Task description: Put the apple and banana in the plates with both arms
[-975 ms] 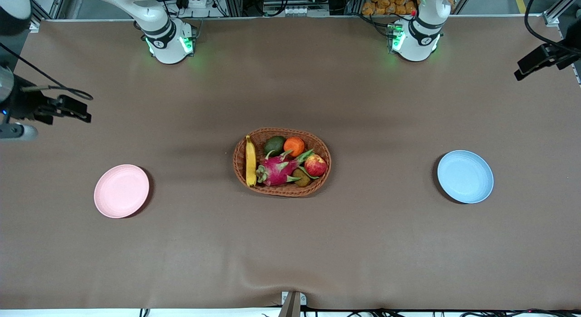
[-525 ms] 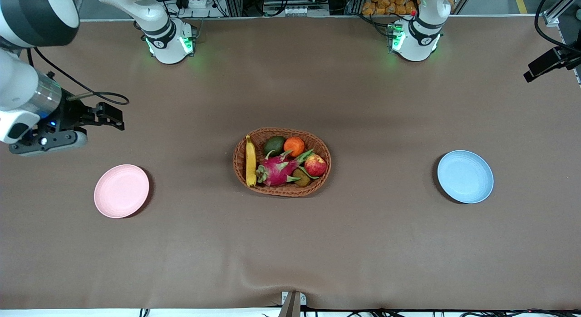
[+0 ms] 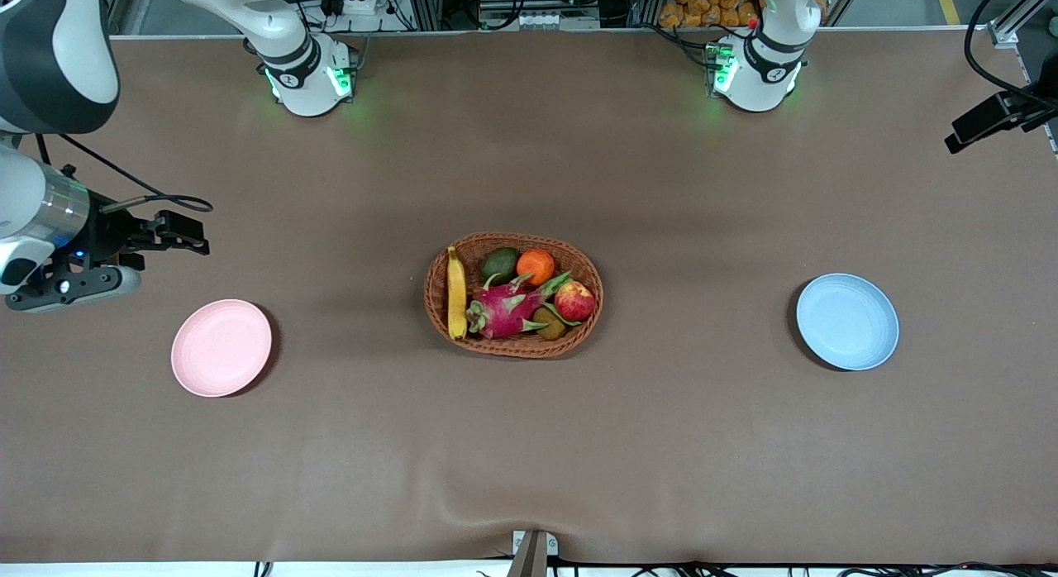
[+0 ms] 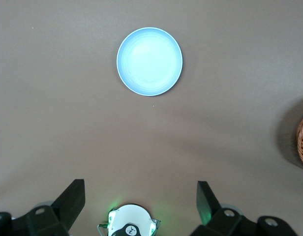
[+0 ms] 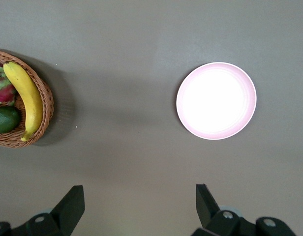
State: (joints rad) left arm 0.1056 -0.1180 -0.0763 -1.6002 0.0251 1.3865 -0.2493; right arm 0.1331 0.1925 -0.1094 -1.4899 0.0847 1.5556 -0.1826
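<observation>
Basket (image 3: 513, 295) sits mid-tabletop (image 3: 529, 445), everything still inside it. Banana (image 3: 456, 293) lies along the rim at the right arm's end of the basket, roughly 9 o'clock from basket centre. Apple (image 3: 575, 301) is at about 3 o'clock, toward the left arm's end, touching the dragon fruit (image 3: 506, 307). Avocado (image 3: 500, 264) and orange (image 3: 536, 266) are at 12 o'clock, farther from the front camera; a small brown fruit (image 3: 549, 323) sits between dragon fruit and apple, nearer the camera.

Plates – pink plate (image 3: 221, 347) at 9 o'clock from the basket, well apart, toward the right arm's end; blue plate (image 3: 847, 321) at 3 o'clock, well apart, toward the left arm's end. Both bare.

Right gripper (image 3: 178, 232) hangs over bare tabletop at the right arm's end, about 11 o'clock from the pink plate. Jaws spread wide, holding nothing – the right wrist view shows both fingers (image 5: 73, 204) apart, with the pink plate and the banana end of the basket below.

Left gripper (image 4: 140, 202) shows only at the edge of the front view, over the tabletop's left-arm end. Jaws wide apart, nothing held; left wrist view looks down on the blue plate and the left arm's base (image 4: 129, 222).
</observation>
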